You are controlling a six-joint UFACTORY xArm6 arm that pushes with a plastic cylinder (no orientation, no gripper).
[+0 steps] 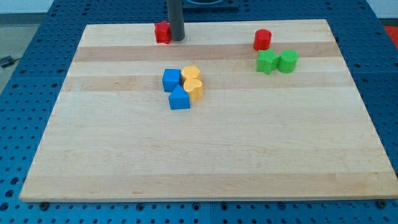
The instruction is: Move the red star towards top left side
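The red star [162, 32] lies near the board's top edge, left of centre. My tip [177, 38] stands right beside it, touching its right side. The dark rod rises straight up out of the view's top. A red cylinder [262, 40] lies near the top right, apart from the star.
A green star [267, 61] and a green cylinder [288, 61] sit side by side below the red cylinder. A cluster near the centre holds a blue cube [171, 79], a blue block [179, 98] and two yellow blocks [191, 74] [194, 89]. The wooden board [205, 162] lies on a blue perforated table.
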